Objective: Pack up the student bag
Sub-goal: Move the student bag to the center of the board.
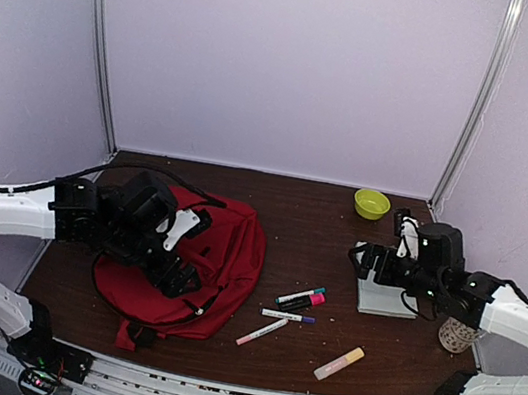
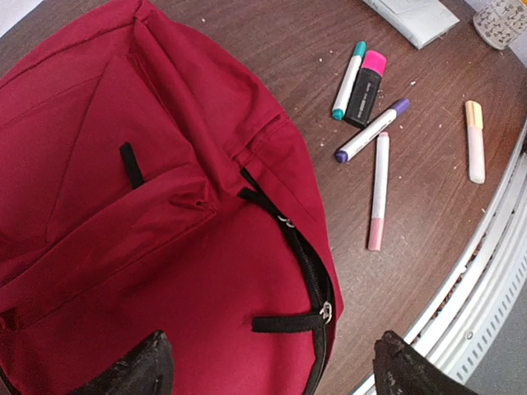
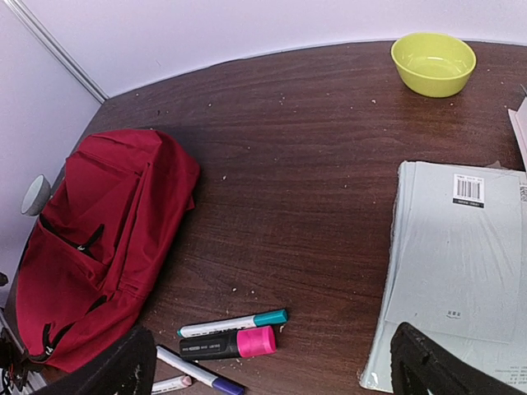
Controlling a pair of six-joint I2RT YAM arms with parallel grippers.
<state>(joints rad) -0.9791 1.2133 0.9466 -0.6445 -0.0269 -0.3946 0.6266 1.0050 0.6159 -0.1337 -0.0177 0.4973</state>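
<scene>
The student bag (image 1: 224,257) is a dark-red backpack lying flat at the left of the table. It also shows in the left wrist view (image 2: 165,206) and the right wrist view (image 3: 90,239). My left gripper (image 1: 178,276) hovers over the bag's near part, open and empty (image 2: 272,374), with a black zipper pull (image 2: 327,311) between its fingers below. My right gripper (image 1: 367,260) is open and empty (image 3: 272,374), held above the table between several markers and a pale grey book (image 1: 384,299).
A teal marker (image 1: 301,294), a black-and-pink highlighter (image 1: 303,303), a purple-capped marker (image 1: 288,316), a pink marker (image 1: 262,332) and a peach highlighter (image 1: 339,363) lie right of the bag. A green bowl (image 1: 371,203) stands at the back, right of centre. A patterned cup (image 1: 457,336) stands near the right arm.
</scene>
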